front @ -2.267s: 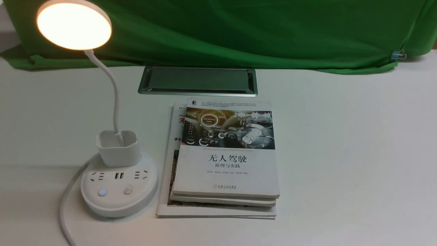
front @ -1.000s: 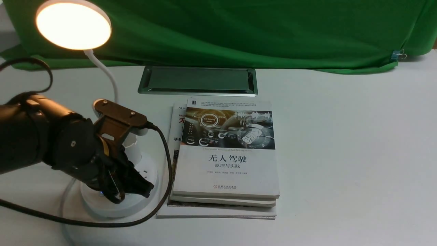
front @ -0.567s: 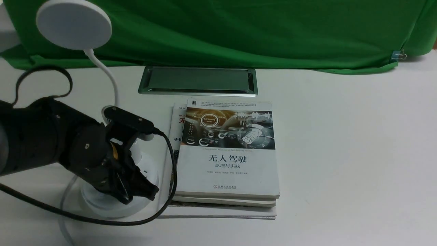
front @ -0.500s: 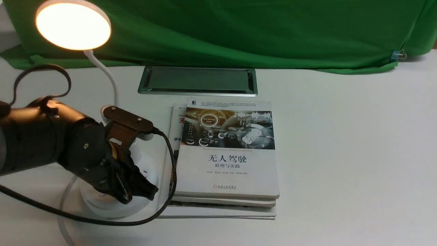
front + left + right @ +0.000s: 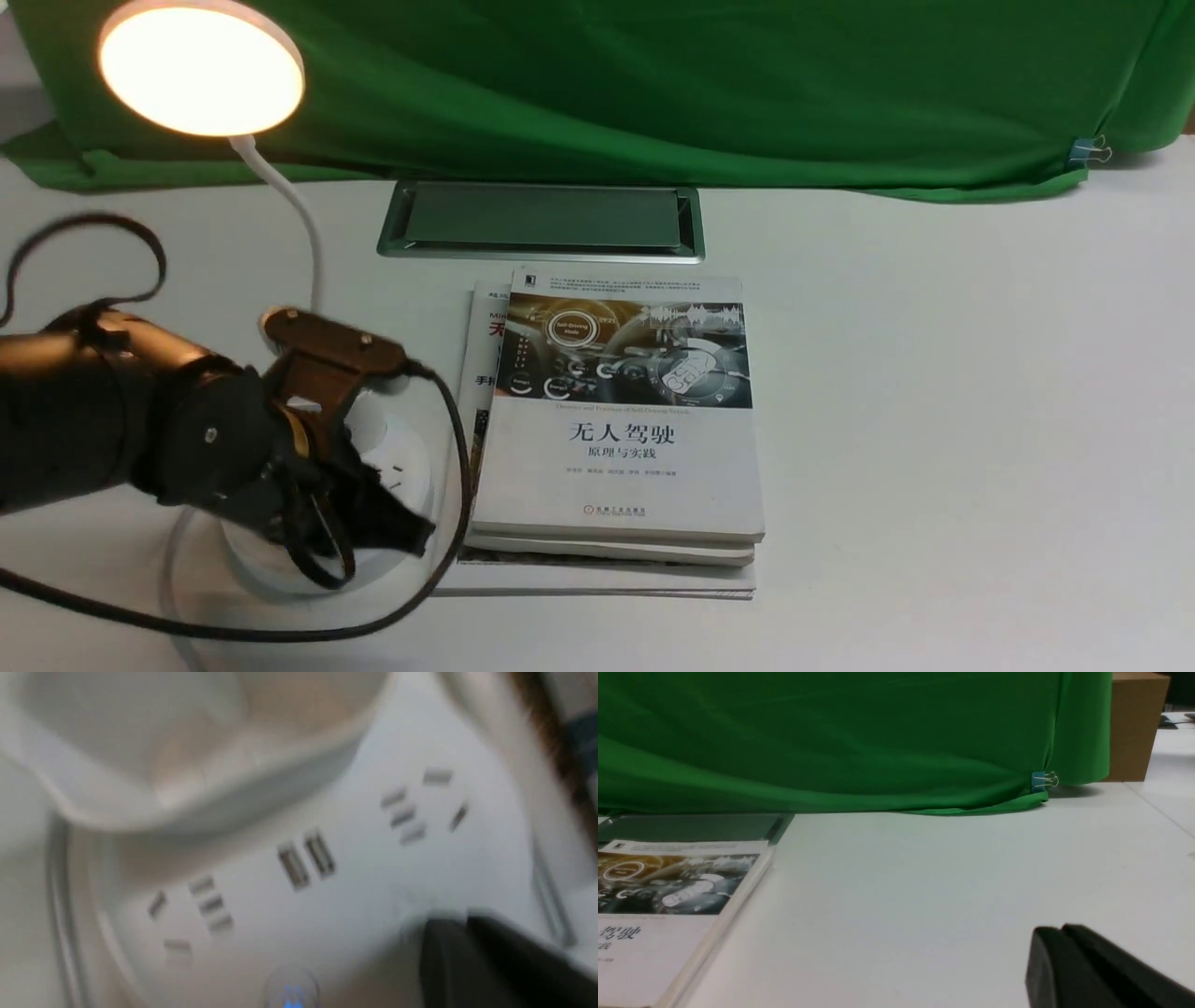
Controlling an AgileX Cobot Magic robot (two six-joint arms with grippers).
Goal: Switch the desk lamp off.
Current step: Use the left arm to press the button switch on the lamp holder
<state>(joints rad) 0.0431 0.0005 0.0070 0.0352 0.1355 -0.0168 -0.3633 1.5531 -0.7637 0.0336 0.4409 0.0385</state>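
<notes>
- Nearest us, the left gripper point(image 5: 411, 537) hangs over the front of the lamp point(image 5: 397, 457). Its fingers are pressed together with nothing between them. The right gripper point(image 5: 1059, 933) sits well above bare table point(image 5: 934, 420), closed and empty too.
- The lamp stands near the table's front left, and its head point(image 5: 201, 70) glows, so we judge the switch-off not yet done.
- In the left wrist view the dark tip covers a spot on the base point(image 5: 355, 882) beside the blue-lit button point(image 5: 292, 998). The picture is blurred, and we cannot tell whether the tip touches.
- To press well, we come straight down with the shut tip and give one short, firm push. Then we lift clear and check the head. We judge that a second tap could relight it.
- Room is tight here:
  - The cup point(image 5: 187, 742) rises just behind the tip.
  - The books point(image 5: 616, 467) lie just beside the base on its right.
  - The arm's cable point(image 5: 448, 560) loops round the base front, close to the books.
  - The lamp's cord point(image 5: 173, 579) runs off toward us on the left.
- So we leave upward, not sideways, to avoid dragging the cable across the base or nudging the books.
- Beyond the books lies a metal hatch point(image 5: 541, 219), then the green cloth point(image 5: 709, 84). To the right the table gives open room.
</notes>
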